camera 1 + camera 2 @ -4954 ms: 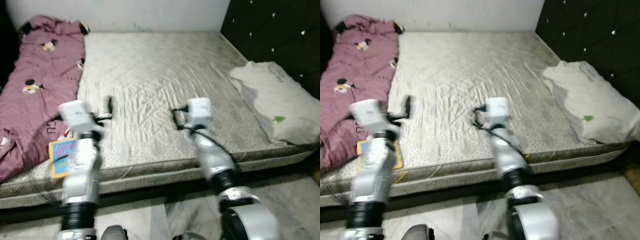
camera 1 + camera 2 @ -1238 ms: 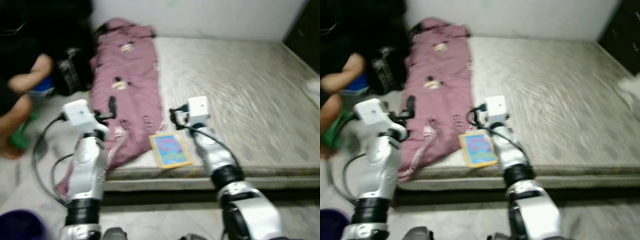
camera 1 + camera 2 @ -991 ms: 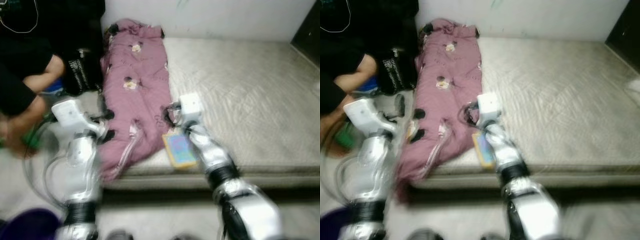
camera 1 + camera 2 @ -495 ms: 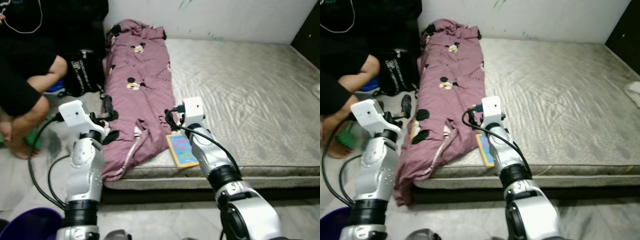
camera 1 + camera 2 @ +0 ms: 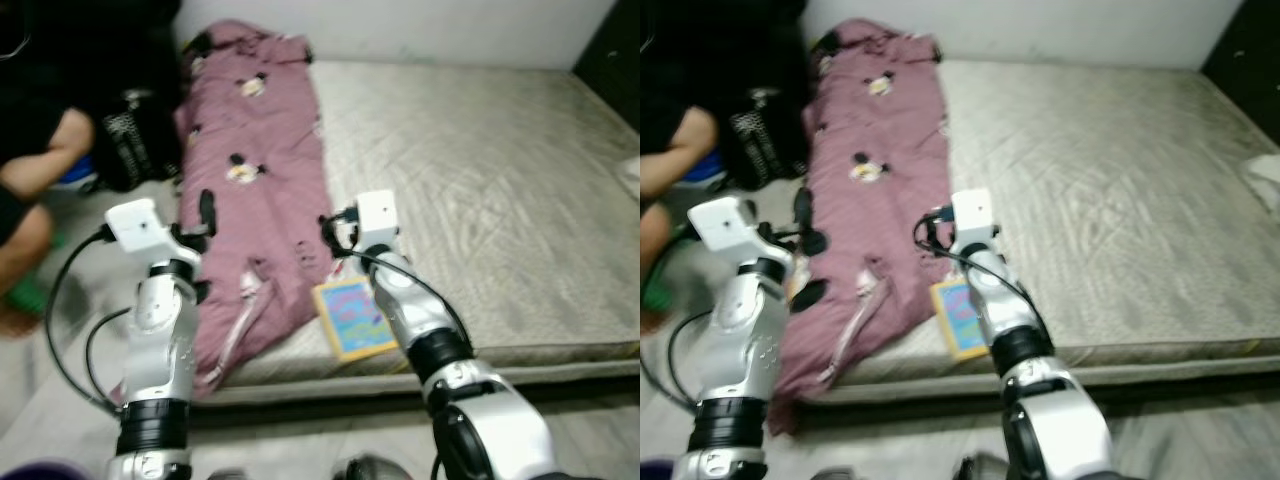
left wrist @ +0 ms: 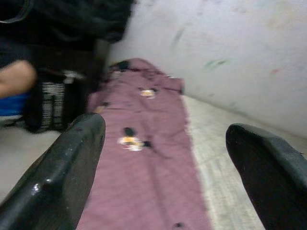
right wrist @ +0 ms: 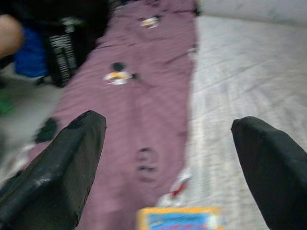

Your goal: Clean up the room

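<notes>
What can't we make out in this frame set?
- Book: cover print blurred in the left eye view; the right arm covers part of it in the right eye view, and the frame edge cuts it in the right wrist view.
- Person: cut by the frame edge in both eye views.
- White cloth: cut off at the frame edge, so it can't be identified.
- Pink blanket: cartoon prints too blurred to read.
- Black bag: its lettering is unreadable.
</notes>
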Tool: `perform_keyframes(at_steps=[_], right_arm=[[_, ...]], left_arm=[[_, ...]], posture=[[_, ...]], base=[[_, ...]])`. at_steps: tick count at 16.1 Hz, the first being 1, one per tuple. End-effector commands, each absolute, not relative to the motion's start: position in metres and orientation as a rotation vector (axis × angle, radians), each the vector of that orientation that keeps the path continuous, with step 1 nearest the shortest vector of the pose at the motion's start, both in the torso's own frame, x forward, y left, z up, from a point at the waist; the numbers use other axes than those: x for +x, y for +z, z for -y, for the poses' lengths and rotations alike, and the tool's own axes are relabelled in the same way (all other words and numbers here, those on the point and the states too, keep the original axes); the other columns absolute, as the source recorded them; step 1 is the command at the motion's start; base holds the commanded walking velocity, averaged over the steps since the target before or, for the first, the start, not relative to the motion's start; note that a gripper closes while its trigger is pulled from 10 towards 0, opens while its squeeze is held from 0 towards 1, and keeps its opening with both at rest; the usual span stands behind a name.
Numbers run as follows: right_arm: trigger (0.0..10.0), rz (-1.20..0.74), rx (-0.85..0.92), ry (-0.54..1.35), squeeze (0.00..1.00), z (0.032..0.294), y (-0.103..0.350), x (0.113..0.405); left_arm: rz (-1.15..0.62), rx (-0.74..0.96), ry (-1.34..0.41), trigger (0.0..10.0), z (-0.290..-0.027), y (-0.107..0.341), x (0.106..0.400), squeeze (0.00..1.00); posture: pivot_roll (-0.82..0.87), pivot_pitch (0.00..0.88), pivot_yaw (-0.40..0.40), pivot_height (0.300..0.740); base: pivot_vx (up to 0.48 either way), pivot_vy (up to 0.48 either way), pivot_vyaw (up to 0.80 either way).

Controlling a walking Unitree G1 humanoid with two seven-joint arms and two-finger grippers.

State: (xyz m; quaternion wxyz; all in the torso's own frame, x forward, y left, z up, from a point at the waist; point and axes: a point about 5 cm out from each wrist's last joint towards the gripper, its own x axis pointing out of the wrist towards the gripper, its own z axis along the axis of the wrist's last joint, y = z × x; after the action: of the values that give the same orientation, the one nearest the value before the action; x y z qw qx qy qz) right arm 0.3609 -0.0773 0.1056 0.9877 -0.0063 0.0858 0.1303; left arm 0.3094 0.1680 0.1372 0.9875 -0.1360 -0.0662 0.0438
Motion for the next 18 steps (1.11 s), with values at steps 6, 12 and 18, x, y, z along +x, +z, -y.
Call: perform_keyframes(at_steps=[6,12,18], right_arm=[[10.0,-0.202,0.002,0.214,0.0,0.09,0.1,0.361],[10.0,-0.192,0.019,0.168,0.0,0.1,0.096,0.354],[10.0,-0.217,0.007,0.186,0.0,0.097,0.086,0.344]], left_arm=[[0.054,-0.202,0.079,10.0,-0.161,0.13,0.309,0.0],[0.044,-0.137,0.139,10.0,-0.171,0.125,0.297,0.0],[0.024,-0.127,0.118,10.0,-0.167,0.119,0.286,0.0]], posture=[[0.08,0.0,-0.046,0.74],[0.07,0.0,-0.022,0.74],[0.09,0.0,-0.019,0.74]], base=[[0.0,0.0,-0.27],[0.0,0.0,-0.8],[0.0,0.0,-0.8]])
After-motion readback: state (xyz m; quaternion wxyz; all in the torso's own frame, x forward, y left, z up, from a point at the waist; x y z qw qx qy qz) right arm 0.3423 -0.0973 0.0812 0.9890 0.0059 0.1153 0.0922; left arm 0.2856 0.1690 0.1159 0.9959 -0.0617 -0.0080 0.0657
